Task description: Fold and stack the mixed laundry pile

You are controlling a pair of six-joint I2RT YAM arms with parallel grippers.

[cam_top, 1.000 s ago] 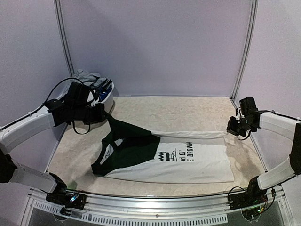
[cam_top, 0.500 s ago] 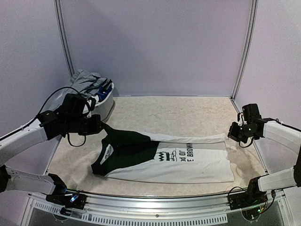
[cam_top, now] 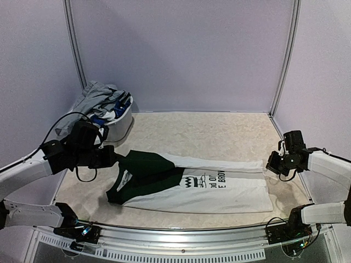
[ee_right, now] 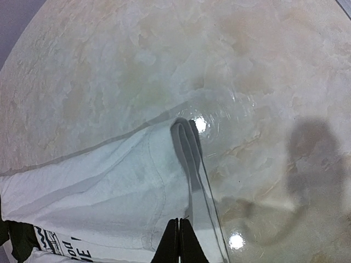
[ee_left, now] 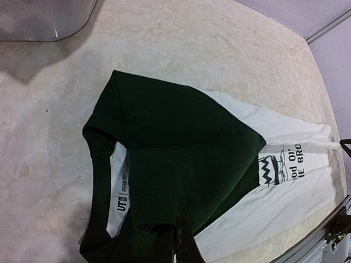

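The white T-shirt (cam_top: 230,189) with dark green sleeves (cam_top: 151,171) and black print lies across the table, its far edge lifted and folded toward the front. My left gripper (cam_top: 113,156) is shut on the dark green sleeve cloth (ee_left: 181,142) at the shirt's left end; in the left wrist view the fingers (ee_left: 175,224) pinch that cloth. At the right end my right gripper (cam_top: 270,164) is shut on the white hem (ee_right: 109,181), the closed gripper (ee_right: 179,222) holding a folded strip of it. The rest of the laundry pile (cam_top: 101,98) sits heaped at the back left.
The white plastic basket (cam_top: 122,125) holding the heap stands in the back left corner, just behind my left arm; its wall (ee_left: 44,22) shows in the left wrist view. A metal rail (cam_top: 175,230) runs along the near edge. Walls close in the table's back and sides.
Both grippers have moved toward the near edge and lower, drawing the shirt's far edge over its body. The raised green sleeve has come down flatter.
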